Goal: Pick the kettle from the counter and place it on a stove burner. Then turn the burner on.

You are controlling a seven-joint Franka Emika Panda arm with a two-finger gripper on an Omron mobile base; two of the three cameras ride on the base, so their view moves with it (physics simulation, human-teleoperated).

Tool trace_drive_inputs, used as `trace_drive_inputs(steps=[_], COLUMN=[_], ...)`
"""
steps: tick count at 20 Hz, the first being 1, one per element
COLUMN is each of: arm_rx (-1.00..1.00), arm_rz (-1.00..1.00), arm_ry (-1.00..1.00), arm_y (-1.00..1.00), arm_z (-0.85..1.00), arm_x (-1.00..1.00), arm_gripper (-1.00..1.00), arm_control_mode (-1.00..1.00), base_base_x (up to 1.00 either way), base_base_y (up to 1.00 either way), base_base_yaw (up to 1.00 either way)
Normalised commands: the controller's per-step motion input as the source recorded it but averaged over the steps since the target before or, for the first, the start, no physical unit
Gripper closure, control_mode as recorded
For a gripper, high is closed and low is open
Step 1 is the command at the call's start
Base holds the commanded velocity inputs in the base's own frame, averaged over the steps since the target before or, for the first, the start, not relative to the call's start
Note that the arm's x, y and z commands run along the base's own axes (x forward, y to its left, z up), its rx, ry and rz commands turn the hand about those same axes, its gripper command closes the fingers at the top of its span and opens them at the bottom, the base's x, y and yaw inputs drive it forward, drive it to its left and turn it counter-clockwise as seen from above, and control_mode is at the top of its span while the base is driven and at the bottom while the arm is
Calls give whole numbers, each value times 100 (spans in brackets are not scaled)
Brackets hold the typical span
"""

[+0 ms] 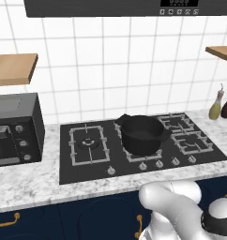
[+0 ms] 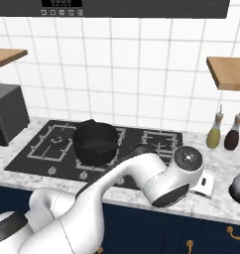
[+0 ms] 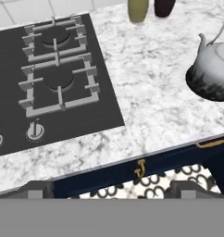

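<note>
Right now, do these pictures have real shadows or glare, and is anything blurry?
Hand view: the kettle shows soft shading but no shadow on the counter, cut off at the right edge. Left base view: the black pot looks flat and glare-free. Right base view: even light, slightly soft edges throughout.

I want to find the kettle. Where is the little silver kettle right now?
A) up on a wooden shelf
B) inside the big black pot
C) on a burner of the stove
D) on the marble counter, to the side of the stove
D: the kettle stands on the speckled counter, apart from the stove, and the gripper is not holding it.
</note>
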Motion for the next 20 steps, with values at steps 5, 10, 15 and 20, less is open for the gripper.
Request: trace_drive_inputs(steps=[5,10,15,20], arm_rx=[0,0,0,0], arm_rz=[-1,0,0,0], arm_ry=[0,0,0,0], arm_y=[-78,-74,-59,-56], arm_z=[-6,-20,-22,-4], arm_x=[0,0,0,4], arm_gripper=[-100,-100,-100,-100], arm_control_mode=[-100,-100,-100,-100], base_base_x=[0,0,0,0], base_base_y=[0,0,0,0], base_base_yaw=[0,0,0,0])
